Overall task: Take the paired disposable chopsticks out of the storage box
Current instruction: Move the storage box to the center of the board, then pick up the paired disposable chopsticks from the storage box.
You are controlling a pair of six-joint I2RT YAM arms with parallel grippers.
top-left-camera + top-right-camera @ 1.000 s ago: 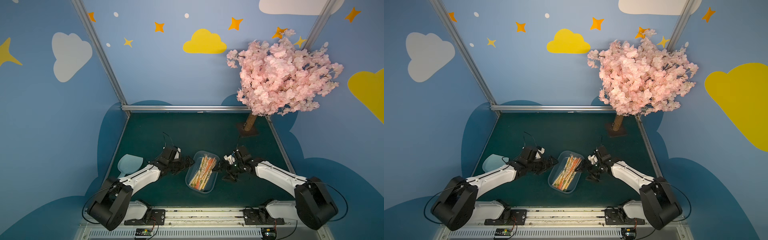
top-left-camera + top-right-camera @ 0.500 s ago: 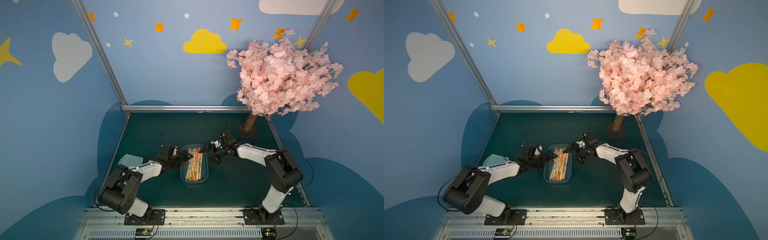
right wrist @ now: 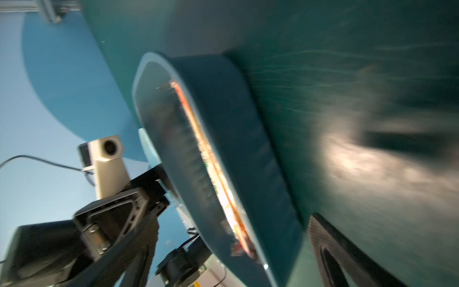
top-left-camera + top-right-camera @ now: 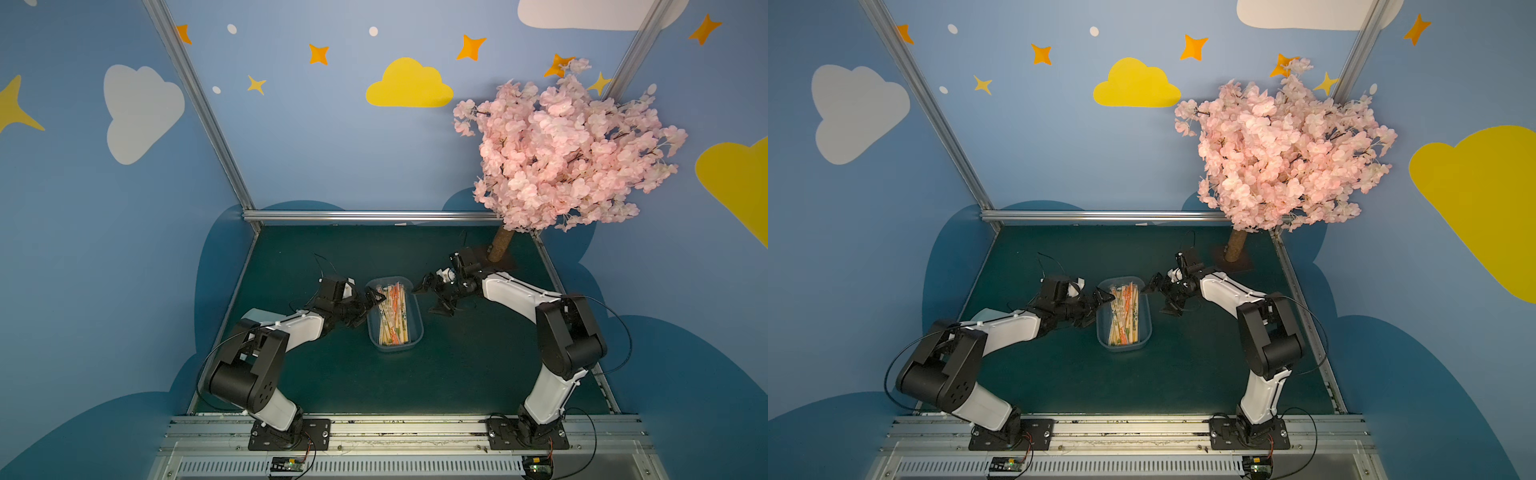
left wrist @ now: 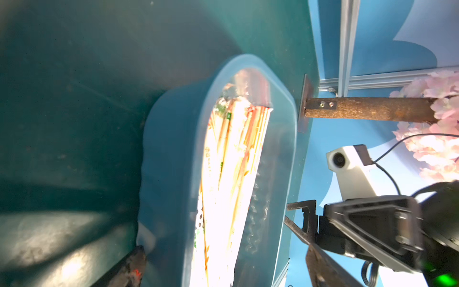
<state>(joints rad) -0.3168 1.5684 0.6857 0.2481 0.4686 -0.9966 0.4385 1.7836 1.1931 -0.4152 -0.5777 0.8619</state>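
The paired disposable chopsticks (image 4: 392, 316) (image 4: 1124, 316), thin pale-wood sticks in clear sleeves printed with orange, green and black marks, lie lengthwise as a loose bundle inside the storage box (image 4: 418, 328) (image 4: 1145, 328), a shallow transparent bluish plastic tub with rounded corners. The box stands near the middle of the dark green bench (image 4: 374, 382) with its long axis running from near to far. The left wrist view shows the bundle (image 5: 231, 174) overexposed and resting on the floor of the tub (image 5: 169, 174). The right wrist view, blurred, shows only a bright strip of sticks (image 3: 216, 171) behind the tub's wall (image 3: 236, 149). The left end effector (image 4: 371, 309) (image 4: 1098, 311) sits at the left long wall of the box with its jaws spread wide and one fingertip above the rim toward the far end. It clasps nothing that can be seen. The right end effector (image 4: 426, 300) (image 4: 1154, 300) hangs just beside the far right corner of the box, jaws likewise wide apart and empty, with the upper fingertip close to the rim. Whether it touches the rim cannot be told. A white camera housing (image 5: 347, 169) sits on the right wrist. At the far right corner of the bench stands an artificial tree with pink blossoms (image 4: 561, 158) and a brown trunk (image 4: 500, 245). Blue walls painted with yellow and white clouds enclose the scene.
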